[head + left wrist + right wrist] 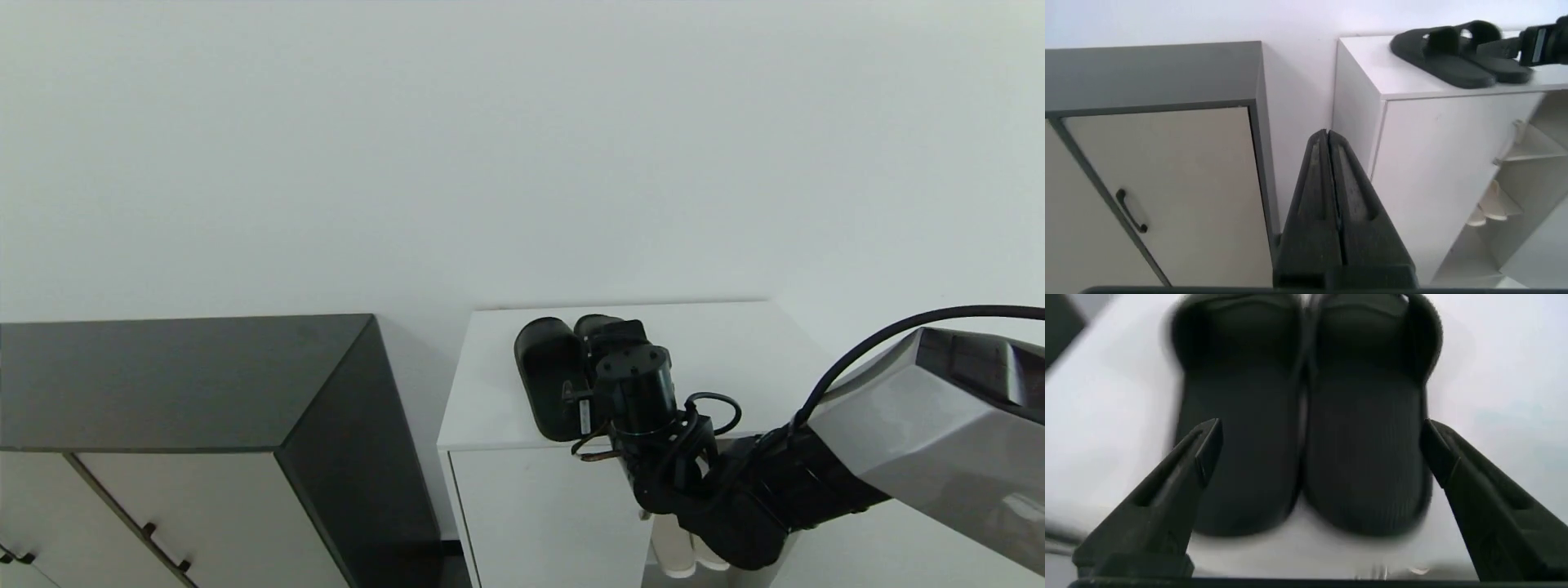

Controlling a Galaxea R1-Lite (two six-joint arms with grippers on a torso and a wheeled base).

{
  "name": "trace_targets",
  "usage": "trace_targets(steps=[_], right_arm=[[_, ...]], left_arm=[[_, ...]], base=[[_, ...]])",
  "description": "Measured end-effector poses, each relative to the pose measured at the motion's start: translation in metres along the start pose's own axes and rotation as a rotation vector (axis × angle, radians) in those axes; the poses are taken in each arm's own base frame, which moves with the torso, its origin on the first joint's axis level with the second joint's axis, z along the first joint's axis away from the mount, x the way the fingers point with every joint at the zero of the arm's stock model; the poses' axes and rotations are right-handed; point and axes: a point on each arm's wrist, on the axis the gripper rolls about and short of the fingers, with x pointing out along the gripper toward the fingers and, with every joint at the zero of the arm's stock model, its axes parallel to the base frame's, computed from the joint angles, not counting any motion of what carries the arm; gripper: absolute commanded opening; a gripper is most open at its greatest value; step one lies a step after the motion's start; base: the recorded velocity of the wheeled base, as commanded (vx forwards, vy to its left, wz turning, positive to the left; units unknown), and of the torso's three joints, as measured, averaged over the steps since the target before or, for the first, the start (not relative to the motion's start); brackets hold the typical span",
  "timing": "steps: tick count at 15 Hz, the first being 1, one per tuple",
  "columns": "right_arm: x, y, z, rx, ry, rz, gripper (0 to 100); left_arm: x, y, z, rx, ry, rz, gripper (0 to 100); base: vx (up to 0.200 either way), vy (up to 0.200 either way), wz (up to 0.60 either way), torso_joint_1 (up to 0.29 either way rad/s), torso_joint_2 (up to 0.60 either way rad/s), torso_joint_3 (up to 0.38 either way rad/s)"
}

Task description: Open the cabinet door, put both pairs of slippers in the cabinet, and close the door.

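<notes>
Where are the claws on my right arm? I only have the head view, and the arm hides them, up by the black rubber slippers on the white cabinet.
Observer: The right gripper is open. It has one finger on each side of the pair of black rubber slippers, which lie side by side.
Operator: And what is my left claw doing?
Observer: The left gripper is shut and holds nothing. It is low down, pointing at the gap between the grey-topped cabinet and the white cabinet.
</notes>
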Motion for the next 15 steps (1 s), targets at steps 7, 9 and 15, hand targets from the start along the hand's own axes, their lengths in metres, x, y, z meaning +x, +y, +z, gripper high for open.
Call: trace_targets(steps=[7, 9, 15], right_arm=[[0.004, 0.004, -0.009, 0.018, 0.029, 0.070, 100], [0.008, 0.004, -0.012, 0.020, 0.034, 0.079, 100], [0.040, 0.008, -0.012, 0.041, 0.004, 0.052, 100]], left_arm=[[0.000, 0.000, 0.000, -0.001, 0.000, 0.001, 0], [0.000, 0.000, 0.000, -0.001, 0.000, 0.001, 0], [0.000, 0.000, 0.000, -0.003, 0.000, 0.001, 0]], base=[[0.057, 0.000, 0.00, 0.001, 0.00, 0.001], [0.000, 0.000, 0.00, 0.000, 0.00, 0.000], [0.000, 0.000, 0.00, 0.000, 0.00, 0.000]])
